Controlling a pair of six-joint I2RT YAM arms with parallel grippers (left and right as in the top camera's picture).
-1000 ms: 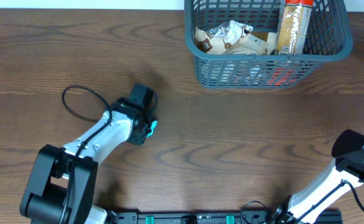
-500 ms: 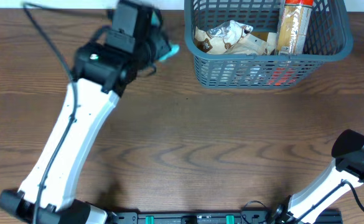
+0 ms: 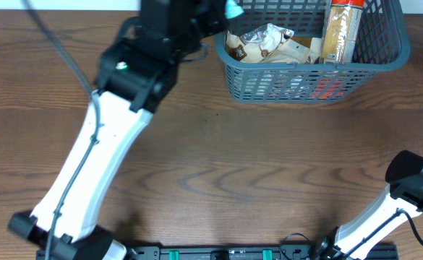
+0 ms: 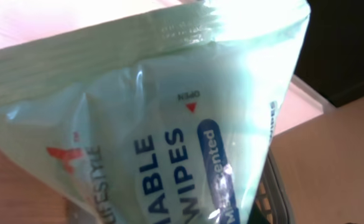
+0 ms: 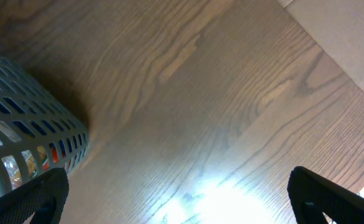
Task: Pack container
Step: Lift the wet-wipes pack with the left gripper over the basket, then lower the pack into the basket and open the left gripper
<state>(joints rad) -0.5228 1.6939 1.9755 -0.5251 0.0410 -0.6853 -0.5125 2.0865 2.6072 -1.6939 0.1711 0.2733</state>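
1. Left arm is stretched across the table to its far edge, with the left gripper right at the basket's left rim.
2. That gripper is clamped tight on a pale green wipes pack. The pack fills the left wrist view, "WIPES" readable and a red arrow under "OPEN".
3. From overhead, the pack's teal tip pokes just over that left rim.
4. The basket sits at the table's far edge, right of centre.
5. Inside, crinkled brown-and-white packets lie on the left, and a tall packet, tan with a red top, stands towards the right wall.
6. Something red shows through the front lattice; what it is, I cannot tell.
7. Right gripper: fingers spread wide, nothing between them, above bare wood near a basket corner.
8. Right arm is down at the table's near right corner.
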